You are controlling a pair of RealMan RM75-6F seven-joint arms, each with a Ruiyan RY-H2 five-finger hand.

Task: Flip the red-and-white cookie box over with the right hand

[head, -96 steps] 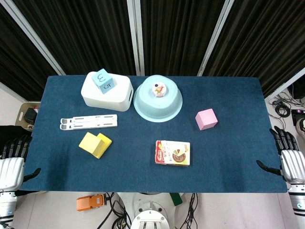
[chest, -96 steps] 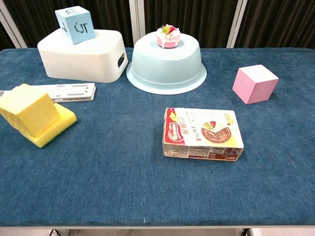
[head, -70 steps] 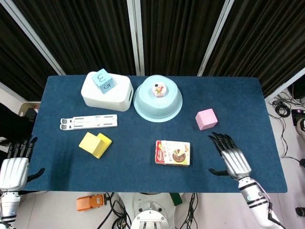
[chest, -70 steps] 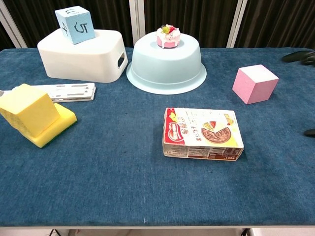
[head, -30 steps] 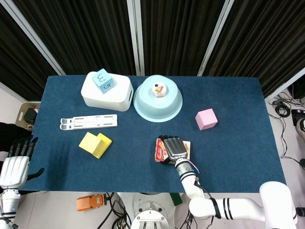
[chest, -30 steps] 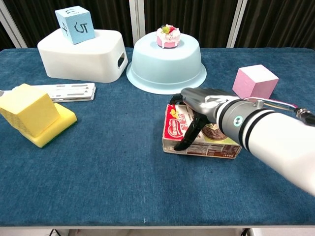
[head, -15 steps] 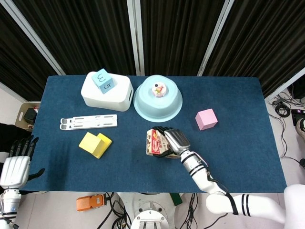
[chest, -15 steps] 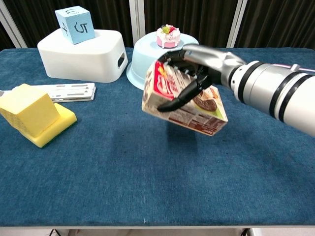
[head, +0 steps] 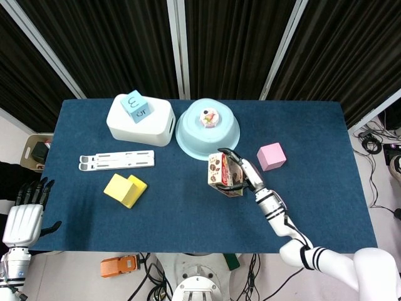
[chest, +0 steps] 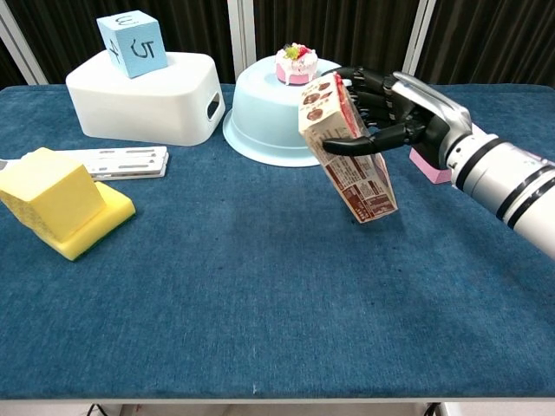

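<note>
Cookie box (chest: 347,147) hangs in my right hand (chest: 401,111), fingers clamped on it (off the desk (chest: 217,295)), long axis near upright, top end tipped away from the palm.

Right hand (chest: 401,111) gripping, raised; left hand (head: 25,216) spread, idle.

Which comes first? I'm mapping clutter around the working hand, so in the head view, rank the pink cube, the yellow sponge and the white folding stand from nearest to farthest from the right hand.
From the right hand, holding the cookie box:
1. Pink cube, just to its right.
2. Yellow sponge, well to its left, near the front.
3. White folding stand, far left; its near end rivals the sponge, but its middle lies farther.
</note>
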